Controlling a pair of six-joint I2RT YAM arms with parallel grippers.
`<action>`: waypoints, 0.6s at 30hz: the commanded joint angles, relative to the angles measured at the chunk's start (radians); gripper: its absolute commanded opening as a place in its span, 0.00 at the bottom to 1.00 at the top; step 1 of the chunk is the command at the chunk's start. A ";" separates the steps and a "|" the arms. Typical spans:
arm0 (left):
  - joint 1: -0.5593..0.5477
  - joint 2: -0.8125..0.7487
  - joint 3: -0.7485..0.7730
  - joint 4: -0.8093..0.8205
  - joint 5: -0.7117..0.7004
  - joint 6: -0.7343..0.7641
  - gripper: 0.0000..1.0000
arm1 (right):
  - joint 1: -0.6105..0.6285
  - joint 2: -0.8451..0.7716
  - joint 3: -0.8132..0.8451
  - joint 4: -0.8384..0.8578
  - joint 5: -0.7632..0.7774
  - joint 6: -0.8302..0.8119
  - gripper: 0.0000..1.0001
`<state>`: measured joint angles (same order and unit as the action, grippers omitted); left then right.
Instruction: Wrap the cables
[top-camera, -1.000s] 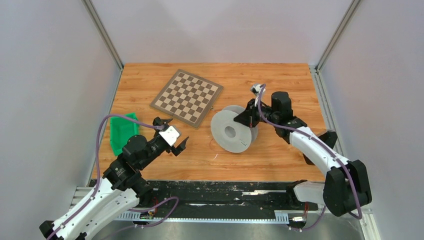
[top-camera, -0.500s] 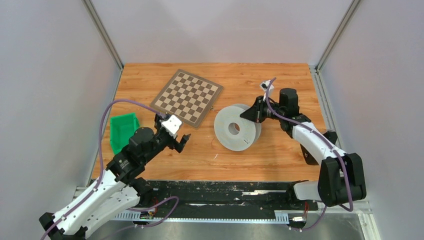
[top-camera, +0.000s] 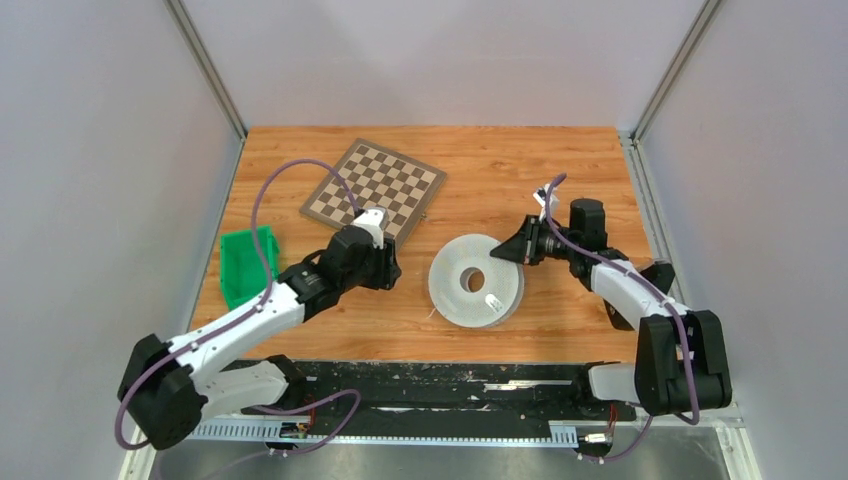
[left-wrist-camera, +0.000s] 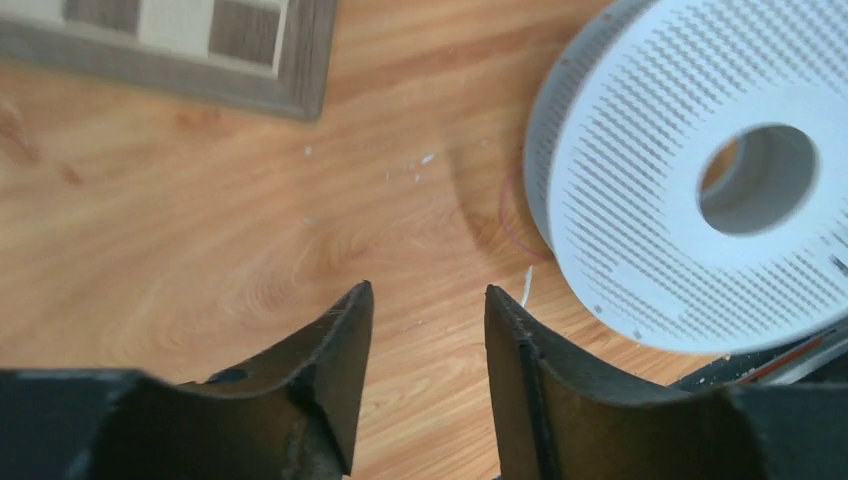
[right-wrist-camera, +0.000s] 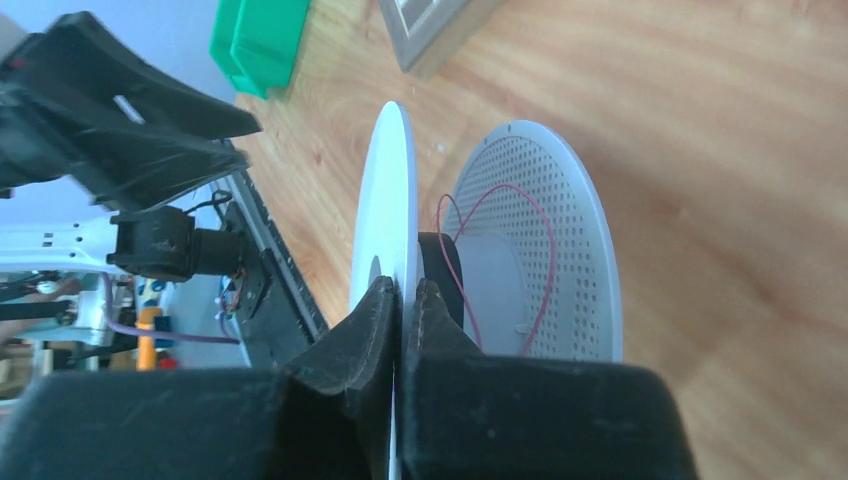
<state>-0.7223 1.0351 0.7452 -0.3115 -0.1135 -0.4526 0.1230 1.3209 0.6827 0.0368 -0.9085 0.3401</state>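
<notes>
- The wooden table (top-camera: 560, 160) fills the middle of the overhead frame. Its orange-brown grain is bare along the top and right edges.
- Plain pale walls (top-camera: 440, 60) close the table in at the back and on both sides, with metal frame posts (top-camera: 205, 65) running up from the rear corners.
- A black rail (top-camera: 450, 375) crosses the bottom of the overhead frame along the table's near edge. It is flecked with white specks.
- The spool (top-camera: 455, 290) sits just right of centre, its broad perforated face turned toward the overhead camera.
- A thin red cable (right-wrist-camera: 548, 230) loops loosely around the spool's hub, between the two flanges.
- The right gripper (right-wrist-camera: 405, 290) is clenched on the rim of the spool's nearer flange, which appears edge-on in the right wrist view.
- The left gripper (left-wrist-camera: 425, 300) is released, its fingers apart over bare wood with nothing between them. The spool lies at the upper right of its wrist view.
- A chessboard (top-camera: 385, 185) lies flat at the upper left of centre.
- A green bin (top-camera: 245, 262) sits by the table's left edge.
</notes>
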 joint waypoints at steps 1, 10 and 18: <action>0.000 0.103 -0.049 0.109 -0.010 -0.192 0.49 | 0.002 -0.046 -0.104 -0.101 0.091 -0.035 0.00; 0.000 0.226 -0.088 0.202 0.049 -0.266 0.35 | 0.003 -0.142 -0.260 0.007 0.181 0.116 0.00; -0.057 0.263 -0.158 0.256 0.076 -0.373 0.31 | 0.002 -0.181 -0.303 0.041 0.250 0.166 0.00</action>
<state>-0.7418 1.2709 0.6086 -0.1249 -0.0502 -0.7406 0.1230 1.1557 0.4259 0.0727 -0.8524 0.5789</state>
